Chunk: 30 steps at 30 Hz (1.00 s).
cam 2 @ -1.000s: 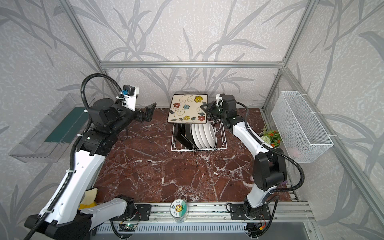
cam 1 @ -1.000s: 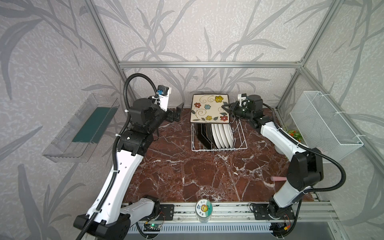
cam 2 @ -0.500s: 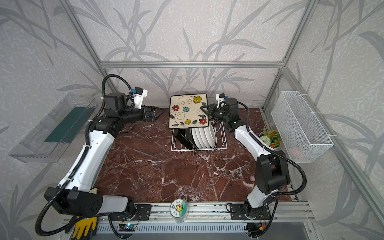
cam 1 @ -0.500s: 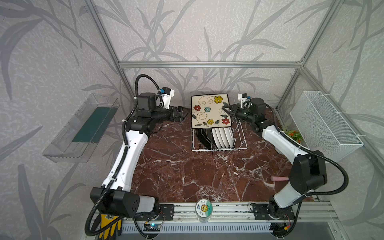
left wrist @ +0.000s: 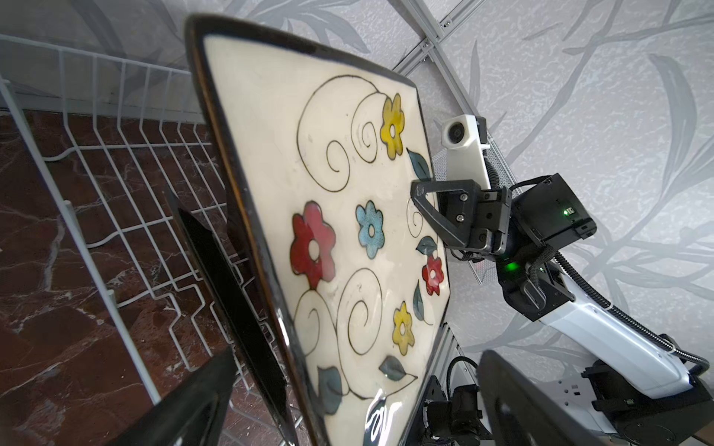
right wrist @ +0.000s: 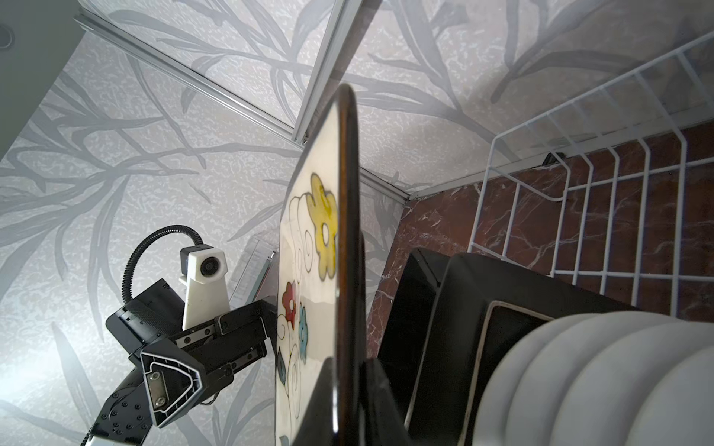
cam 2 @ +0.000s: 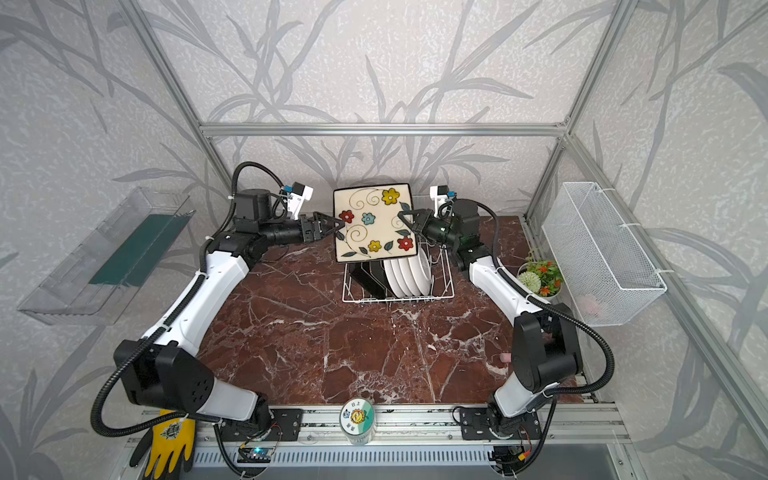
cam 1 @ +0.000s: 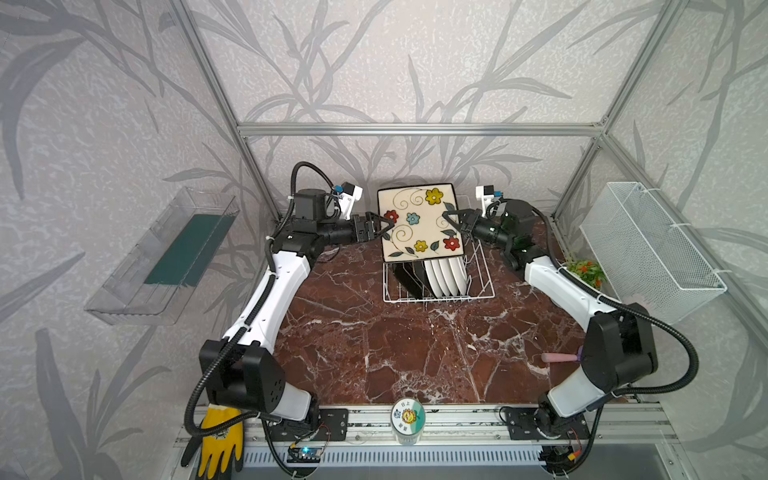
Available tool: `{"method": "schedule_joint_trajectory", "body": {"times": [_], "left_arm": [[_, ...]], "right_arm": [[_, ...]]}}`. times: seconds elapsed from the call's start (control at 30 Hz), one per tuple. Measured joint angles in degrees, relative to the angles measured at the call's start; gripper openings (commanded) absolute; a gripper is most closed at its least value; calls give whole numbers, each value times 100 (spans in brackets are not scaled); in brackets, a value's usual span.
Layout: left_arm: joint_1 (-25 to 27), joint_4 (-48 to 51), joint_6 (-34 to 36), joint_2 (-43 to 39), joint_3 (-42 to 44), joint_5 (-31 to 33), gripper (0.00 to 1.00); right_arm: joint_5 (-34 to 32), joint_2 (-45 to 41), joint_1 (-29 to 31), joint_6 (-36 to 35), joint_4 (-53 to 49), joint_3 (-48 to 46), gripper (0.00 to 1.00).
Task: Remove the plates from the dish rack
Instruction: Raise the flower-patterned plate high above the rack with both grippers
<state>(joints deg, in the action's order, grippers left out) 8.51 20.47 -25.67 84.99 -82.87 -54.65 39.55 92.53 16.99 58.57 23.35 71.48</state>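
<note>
Flowered square plate [cam 1: 419,226] upright above dish rack [cam 1: 481,274]
Black-backed plate [cam 1: 409,278] and round white plates [cam 1: 446,274] stand slotted inside.

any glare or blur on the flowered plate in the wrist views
Left wrist view: white glare streak on the flowered plate, left gripper's fingers blurred, dish rack wires bowed. Right wrist view: plate edge-on with soft sheen, round white plates out of focus. Both top views: plate sharp, no glare.

In both top views the cream flower-painted square plate [cam 1: 419,226] hides the rear of the white wire dish rack [cam 1: 480,270] and the tops of the plates [cam 1: 446,276] standing in it.
</note>
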Motion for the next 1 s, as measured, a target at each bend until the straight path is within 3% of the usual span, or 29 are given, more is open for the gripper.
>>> {"method": "schedule_joint_trajectory", "body": {"times": [0.23, 0.33, 0.43, 0.63, 0.83, 0.93, 1.0], "left_arm": [[326, -251, -127, 151, -2, -7, 84], [372, -337, -170, 275, -24, -39, 72], [382, -396, -238, 374, -39, -76, 51], [374, -487, -378, 417, -44, -42, 29], [365, -669, -627, 417, -44, -142, 14], [363, -723, -717, 415, -44, -208, 0], [363, -732, -767, 415, -44, -225, 0]], "right_arm": [[-4, 0, 96, 17, 175, -2, 0], [-2, 0, 122, 76, 343, -52, 0], [-4, 0, 146, 164, 522, -164, 0], [7, 0, 151, 293, 855, -328, 0], [57, 0, 114, 313, 1091, -343, 0], [94, 0, 94, 339, 1130, -350, 0], [107, 0, 87, 369, 1147, -354, 0]]}}
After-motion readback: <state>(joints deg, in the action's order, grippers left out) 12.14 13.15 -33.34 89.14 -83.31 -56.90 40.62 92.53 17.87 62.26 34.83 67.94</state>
